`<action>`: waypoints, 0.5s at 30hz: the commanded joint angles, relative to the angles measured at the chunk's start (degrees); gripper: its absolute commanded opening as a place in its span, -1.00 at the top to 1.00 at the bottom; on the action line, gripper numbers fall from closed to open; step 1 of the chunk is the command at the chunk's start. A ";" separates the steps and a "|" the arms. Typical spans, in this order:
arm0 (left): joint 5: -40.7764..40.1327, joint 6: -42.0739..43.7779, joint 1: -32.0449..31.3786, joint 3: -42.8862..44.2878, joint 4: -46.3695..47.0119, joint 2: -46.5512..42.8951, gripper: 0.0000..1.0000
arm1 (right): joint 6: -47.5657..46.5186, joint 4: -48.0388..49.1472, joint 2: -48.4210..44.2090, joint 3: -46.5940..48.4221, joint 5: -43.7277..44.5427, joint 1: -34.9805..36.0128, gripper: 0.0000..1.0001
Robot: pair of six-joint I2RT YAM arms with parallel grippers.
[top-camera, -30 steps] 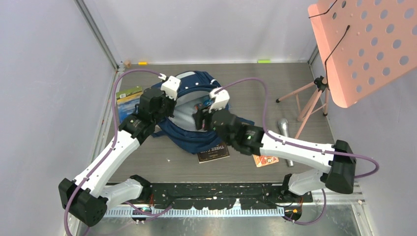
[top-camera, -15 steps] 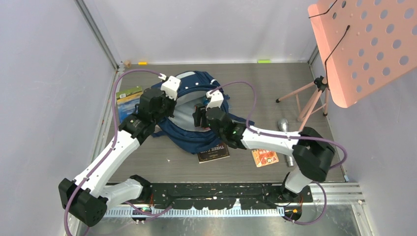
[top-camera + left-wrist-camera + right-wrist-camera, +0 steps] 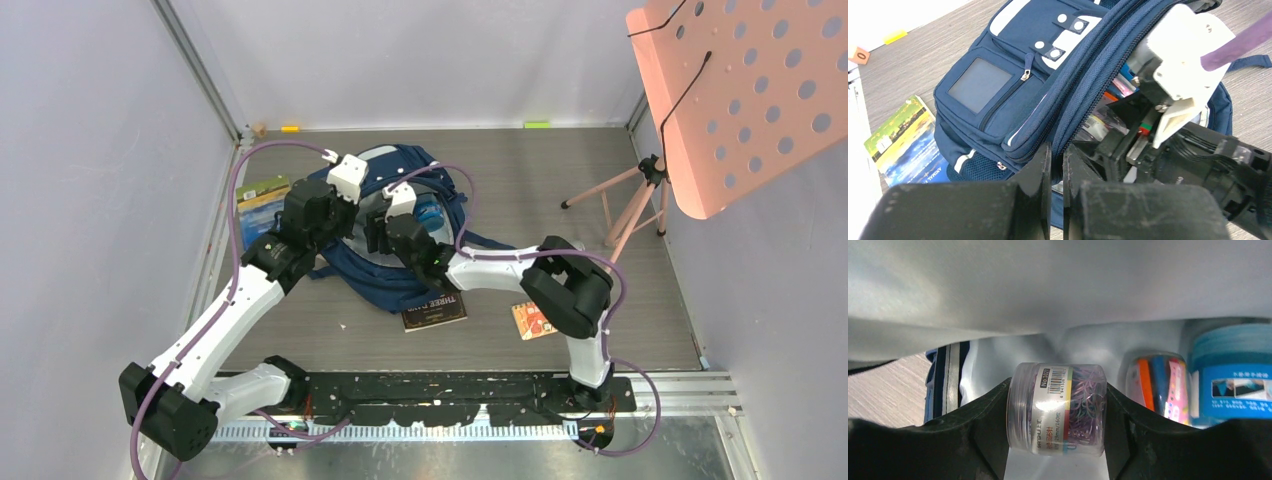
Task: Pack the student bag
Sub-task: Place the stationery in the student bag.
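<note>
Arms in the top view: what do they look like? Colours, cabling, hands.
Left arm and right arm: white links, bulky black joint housings, a purple cable looped along each. Each wrist carries a white camera block. Left hand and right hand have matte black fingers, speckled on the left.

Both arms at the open backpack

We see the navy backpack [image 3: 400,285] lying open on the grey table [image 3: 600,160]. The left gripper [image 3: 338,222] sits at the left rim of its mouth, and the right gripper [image 3: 374,235] reaches into the mouth from the right, near a blue container [image 3: 428,212] inside. A dark book [image 3: 434,310] lies against the bag's near edge, and an orange booklet [image 3: 528,325] is partly under the right arm. A green-and-blue book [image 3: 262,200] lies left of the bag, and a pink perforated music stand [image 3: 740,90] stands at the right.
</note>
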 commanded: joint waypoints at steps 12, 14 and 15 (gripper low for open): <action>0.85 -0.27 -0.21 1.33 3.66 -0.50 1.00 | -4.83 1.95 1.93 5.45 1.54 0.15 -0.76; 0.83 -0.22 -0.21 1.22 3.66 -0.54 1.00 | -4.89 1.75 0.36 4.63 1.25 0.31 -0.76; 0.83 -0.28 -0.21 1.18 3.66 -0.44 1.00 | -4.92 1.51 -0.27 4.31 1.21 0.56 -0.76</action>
